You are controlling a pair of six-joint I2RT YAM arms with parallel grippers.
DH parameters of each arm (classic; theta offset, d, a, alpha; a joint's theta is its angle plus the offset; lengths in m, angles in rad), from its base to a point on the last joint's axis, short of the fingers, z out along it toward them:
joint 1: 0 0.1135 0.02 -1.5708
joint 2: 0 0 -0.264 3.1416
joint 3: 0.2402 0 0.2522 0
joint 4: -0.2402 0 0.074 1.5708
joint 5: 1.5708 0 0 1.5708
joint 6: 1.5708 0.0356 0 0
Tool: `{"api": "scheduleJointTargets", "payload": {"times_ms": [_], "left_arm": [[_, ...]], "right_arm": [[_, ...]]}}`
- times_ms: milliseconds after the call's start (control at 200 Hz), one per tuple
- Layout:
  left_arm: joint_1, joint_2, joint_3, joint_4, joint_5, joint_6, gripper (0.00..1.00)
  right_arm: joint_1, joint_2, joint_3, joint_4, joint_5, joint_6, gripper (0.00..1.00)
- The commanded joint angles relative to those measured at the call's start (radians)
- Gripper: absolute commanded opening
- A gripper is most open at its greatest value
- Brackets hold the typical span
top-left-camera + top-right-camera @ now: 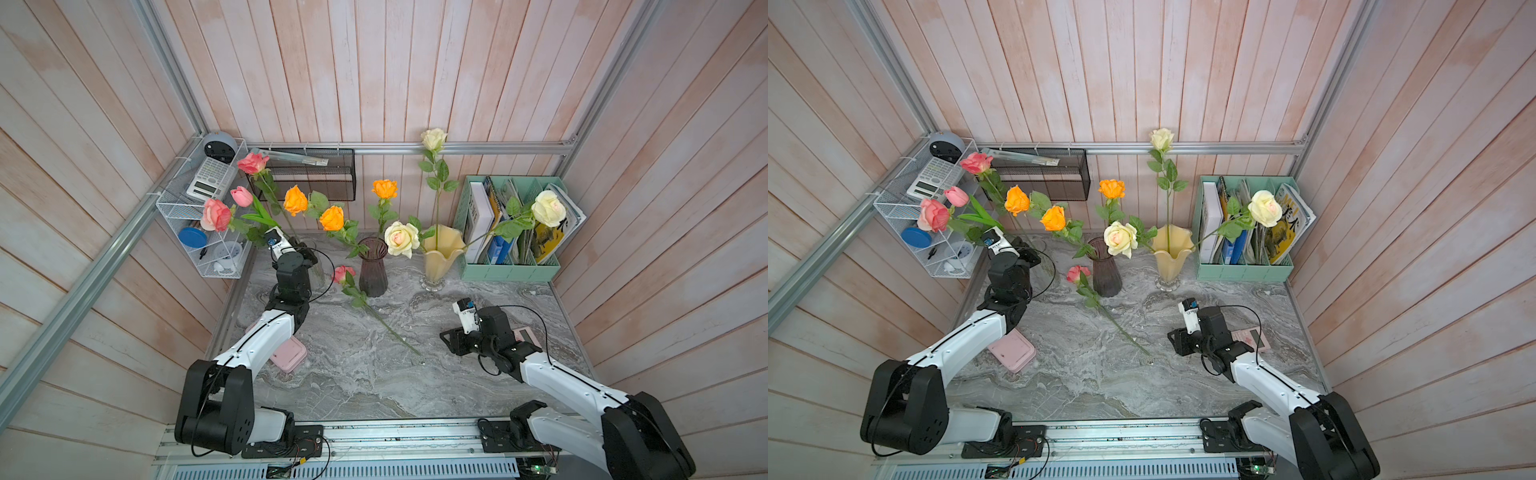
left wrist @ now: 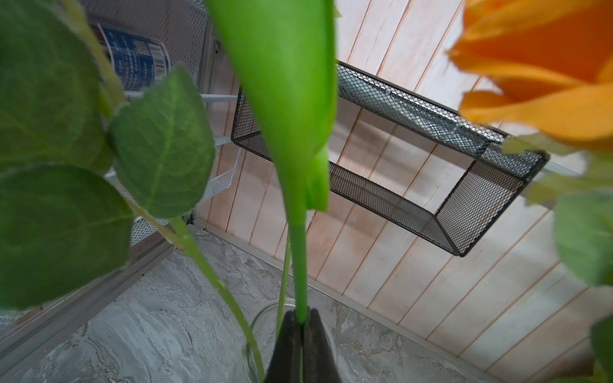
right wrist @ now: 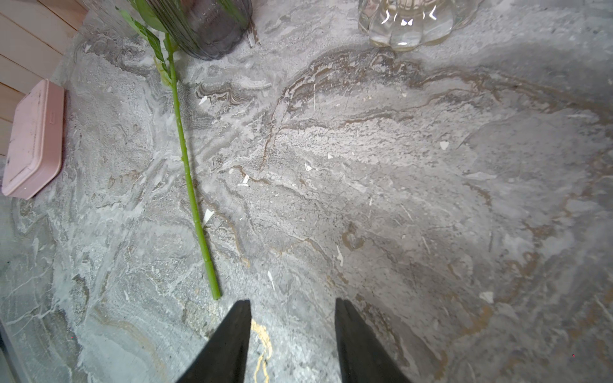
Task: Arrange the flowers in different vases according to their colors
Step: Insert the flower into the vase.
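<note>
Flowers (image 1: 433, 139) stand in clusters of colour along the far side, and one pink rose (image 1: 344, 274) lies flat on the surface (image 1: 374, 386). Its bloom rests just left of the dark purple vase (image 1: 373, 270); its stem runs toward the near right, and the cut end stops just left of the right end effector (image 3: 292, 301). That end effector hovers over bare surface, fingers about half apart, nothing between them.

At the far left we find the left end effector (image 2: 302, 313) over the mouth of the clear glass vase (image 1: 319, 270), its fingers pinched onto the smooth bright green stem of a pink bud (image 1: 241, 196). The bud stands higher and further left than the fingers, between two fuller pink blooms (image 1: 252, 163). Two more stems drop into the glass beside the held one. Orange roses (image 1: 385, 188) rise from the purple vase, though we cannot trace the leftmost one's stem. Three cream roses (image 1: 402, 239) fan out of the pale yellow vase (image 1: 440, 255), right of the purple one.

The surface is grey and veined like marble, walled on three sides by pale pink planks (image 1: 374, 62). A white wire shelf (image 1: 178, 208) hangs on the left wall, a black mesh shelf (image 1: 332, 183) on the far wall, and a mint-green file holder (image 1: 511, 270) full of books sits at the far right. A pink box (image 1: 291, 357) lies by the left arm.
</note>
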Motion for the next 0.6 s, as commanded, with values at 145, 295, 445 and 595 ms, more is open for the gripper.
{"api": "scheduleJointTargets", "payload": {"times_ms": [145,295,445,595], "left_arm": [[-0.019,0.012,0.028,-0.077,-0.003,-0.002,0.35],[-0.026,-0.015,0.035,-0.118,-0.013,-0.007,0.39],[-0.043,-0.082,0.047,-0.200,-0.042,-0.012,0.49],[-0.084,-0.175,0.059,-0.335,-0.079,-0.042,0.51]], "right_arm": [[-0.004,-0.006,0.026,-0.014,-0.019,-0.019,0.47],[-0.003,-0.012,0.023,-0.013,-0.019,-0.020,0.48],[-0.004,-0.015,0.023,-0.015,-0.023,-0.019,0.47],[-0.004,-0.023,0.021,-0.012,-0.020,-0.021,0.47]]}}
